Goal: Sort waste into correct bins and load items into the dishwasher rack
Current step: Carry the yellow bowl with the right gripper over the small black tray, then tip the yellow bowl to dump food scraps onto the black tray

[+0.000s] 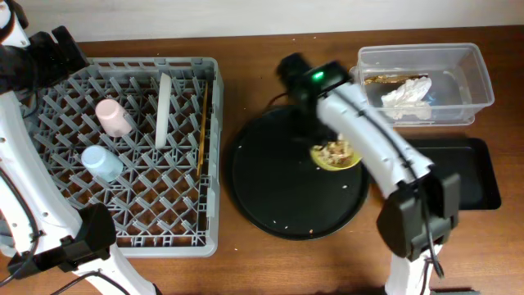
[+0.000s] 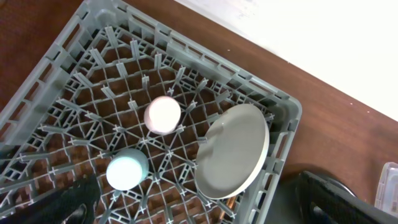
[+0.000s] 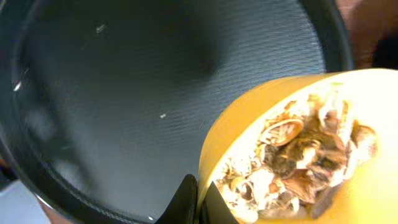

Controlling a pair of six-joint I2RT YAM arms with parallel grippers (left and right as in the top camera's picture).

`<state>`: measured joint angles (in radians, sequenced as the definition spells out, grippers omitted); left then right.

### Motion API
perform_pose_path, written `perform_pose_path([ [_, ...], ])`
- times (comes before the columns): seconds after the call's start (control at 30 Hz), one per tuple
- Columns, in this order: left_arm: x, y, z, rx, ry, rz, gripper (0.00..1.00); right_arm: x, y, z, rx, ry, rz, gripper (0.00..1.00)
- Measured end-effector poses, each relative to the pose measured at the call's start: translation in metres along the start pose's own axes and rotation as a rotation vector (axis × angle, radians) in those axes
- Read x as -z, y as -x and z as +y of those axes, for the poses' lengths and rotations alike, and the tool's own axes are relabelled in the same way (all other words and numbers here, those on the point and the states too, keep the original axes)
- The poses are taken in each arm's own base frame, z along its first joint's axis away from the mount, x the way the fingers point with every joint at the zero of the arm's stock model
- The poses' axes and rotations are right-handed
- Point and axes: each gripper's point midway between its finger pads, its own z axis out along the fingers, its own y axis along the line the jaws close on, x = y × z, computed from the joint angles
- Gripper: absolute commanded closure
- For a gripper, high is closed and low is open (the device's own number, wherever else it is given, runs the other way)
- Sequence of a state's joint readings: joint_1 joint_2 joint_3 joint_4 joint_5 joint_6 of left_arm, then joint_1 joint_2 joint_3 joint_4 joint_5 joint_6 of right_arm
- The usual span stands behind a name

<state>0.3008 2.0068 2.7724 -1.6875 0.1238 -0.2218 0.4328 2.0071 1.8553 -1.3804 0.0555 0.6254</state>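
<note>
My right gripper (image 3: 199,200) is shut on the rim of the yellow bowl (image 3: 239,140), one finger inside and one outside. The bowl holds beige flaky waste (image 3: 298,155) and hangs over the round black tray (image 1: 270,188). From overhead the bowl (image 1: 336,156) shows partly under my right arm. In the grey dishwasher rack (image 1: 209,164) stand the pink cup (image 1: 113,116), the blue cup (image 1: 101,164), the pale plate (image 1: 164,111) on edge and the chopsticks (image 1: 201,123). My left gripper (image 2: 202,210) hangs open above the rack (image 2: 283,143), empty.
The clear tub (image 1: 471,74) at the back right holds a crumpled white tissue (image 1: 407,98) and some tan scraps. The shallow black rectangular tray (image 1: 475,172) lies in front of it. Loose crumbs dot the round tray.
</note>
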Motion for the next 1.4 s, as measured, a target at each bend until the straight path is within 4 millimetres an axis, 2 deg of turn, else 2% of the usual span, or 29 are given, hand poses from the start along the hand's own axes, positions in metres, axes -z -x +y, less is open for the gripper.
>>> perform_pose_path([
  [0.07, 0.000, 0.000, 0.000, 0.000, -0.001, 0.000, 0.01, -0.001, 0.010, -0.021, -0.048, 0.073, 0.064, 0.96],
  [0.1, 0.000, 0.000, 0.000, 0.000, 0.000, 0.000, 0.01, -0.001, 0.016, -0.037, -0.072, 0.128, 0.107, 0.96],
  [0.17, 0.000, 0.000, 0.000, 0.000, 0.000, 0.000, 0.01, 0.000, 0.030, -0.086, -0.153, 0.208, 0.158, 0.96],
  [0.27, 0.000, 0.000, 0.000, 0.000, 0.000, 0.000, 0.01, 0.003, 0.033, -0.123, -0.202, 0.280, 0.197, 0.96],
  [0.33, 0.000, 0.000, 0.000, 0.000, 0.000, 0.000, 0.01, 0.005, 0.042, -0.165, -0.252, 0.352, 0.182, 0.96],
  [0.37, 0.000, 0.000, 0.000, 0.000, 0.000, 0.000, 0.01, 0.006, 0.042, -0.166, -0.238, 0.370, 0.178, 0.96],
  [0.4, 0.000, 0.000, 0.000, 0.000, 0.000, 0.000, 0.01, 0.007, 0.046, -0.193, -0.296, 0.415, 0.158, 0.96],
  [0.47, 0.000, 0.000, 0.000, 0.000, 0.000, 0.000, 0.01, 0.011, 0.050, -0.222, -0.341, 0.511, 0.120, 0.96],
  [0.5, 0.000, 0.000, 0.000, 0.000, 0.000, 0.000, 0.01, 0.013, 0.049, -0.244, -0.370, 0.580, 0.086, 0.96],
  [0.6, 0.000, 0.000, 0.000, 0.000, 0.000, 0.000, 0.01, 0.011, 0.043, -0.279, -0.435, 0.735, 0.015, 0.96],
  [0.67, 0.000, 0.000, 0.000, 0.000, 0.000, 0.000, 0.01, 0.011, 0.044, -0.288, -0.449, 0.796, -0.035, 0.96],
  [0.77, 0.000, 0.000, 0.000, 0.000, 0.000, 0.000, 0.01, 0.000, 0.045, -0.300, -0.479, 0.893, -0.118, 0.96],
  [0.87, 0.000, 0.000, 0.000, 0.000, 0.000, 0.000, 0.01, -0.007, 0.043, -0.295, -0.520, 1.011, -0.150, 0.96],
  [0.93, 0.000, 0.000, 0.000, 0.000, 0.000, 0.000, 0.01, -0.002, 0.041, -0.293, -0.567, 1.110, -0.169, 0.96],
  [1.03, 0.000, 0.000, 0.000, 0.000, 0.000, 0.000, 0.01, 0.009, 0.044, -0.310, -0.613, 1.176, -0.243, 0.96],
  [1.1, 0.000, 0.000, 0.000, 0.000, 0.000, 0.000, 0.01, 0.010, 0.049, -0.317, -0.598, 1.180, -0.298, 0.96],
  [1.23, 0.000, 0.000, 0.000, 0.000, 0.000, 0.000, 0.01, 0.016, 0.052, -0.317, -0.587, 1.210, -0.324, 0.96],
  [1.27, 0.000, 0.000, 0.000, 0.000, 0.000, 0.000, 0.01, 0.015, 0.056, -0.320, -0.559, 1.193, -0.360, 0.96],
  [1.4, 0.000, 0.000, 0.000, 0.000, 0.000, 0.000, 0.01, 0.007, 0.055, -0.323, -0.592, 1.156, -0.324, 0.96],
])
